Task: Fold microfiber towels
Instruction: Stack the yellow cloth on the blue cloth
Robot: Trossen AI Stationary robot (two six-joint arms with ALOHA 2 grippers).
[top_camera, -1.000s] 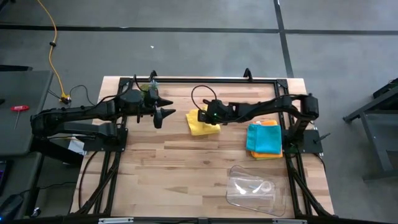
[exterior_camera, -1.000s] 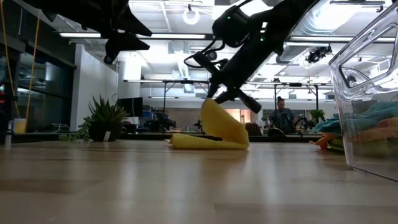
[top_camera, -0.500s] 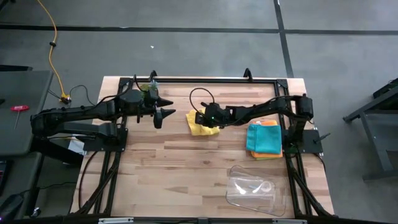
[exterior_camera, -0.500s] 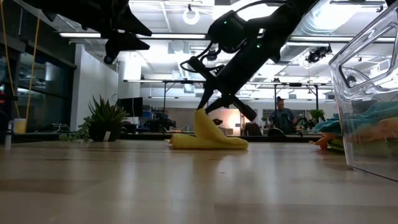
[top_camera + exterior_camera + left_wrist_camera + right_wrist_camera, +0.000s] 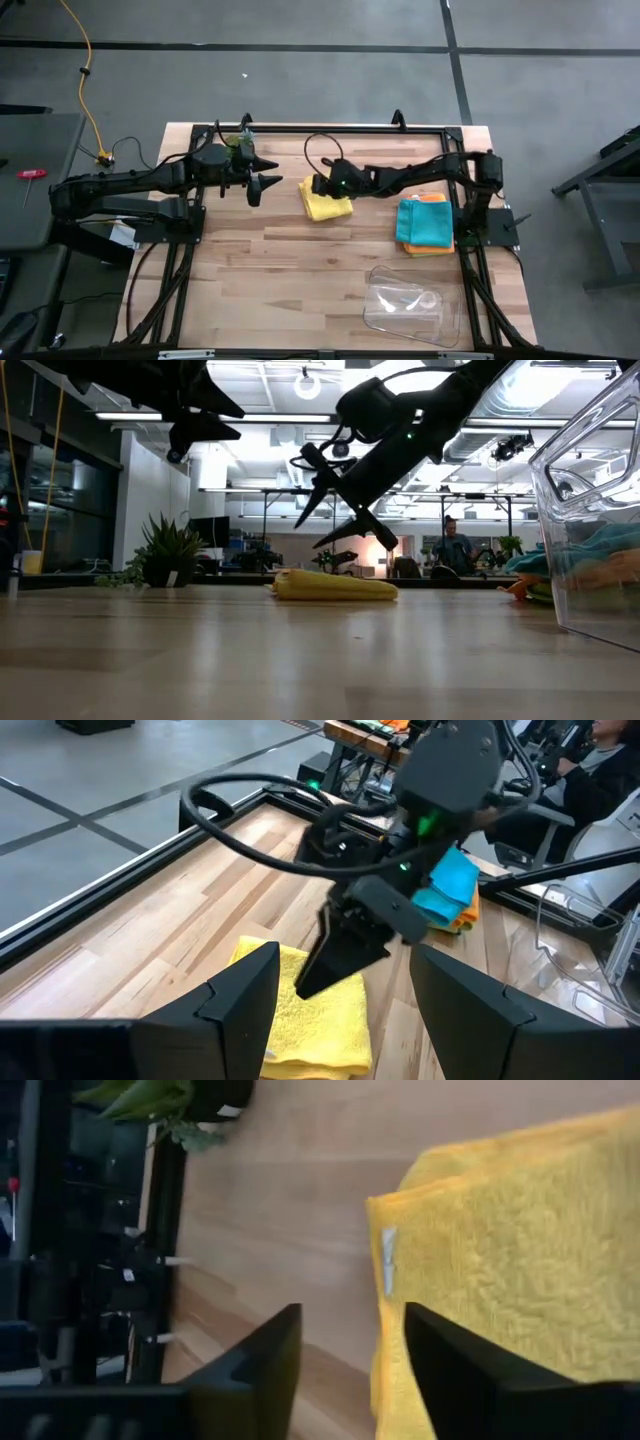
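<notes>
- We see the wooden table [image 5: 300, 270] with the folded yellow towel [image 5: 326, 203] flat near its middle.
- Our right gripper [image 5: 330, 510] hovers just above it, fingers spread, holding nothing.
- Our left gripper [image 5: 266, 172] waits beside it, fingers apart, empty.

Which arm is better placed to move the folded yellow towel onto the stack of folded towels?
The right. Its gripper hangs open directly above the yellow towel, and the stack lies on that arm's side. The left gripper hovers off to the towel's other side, away from the stack.
</notes>
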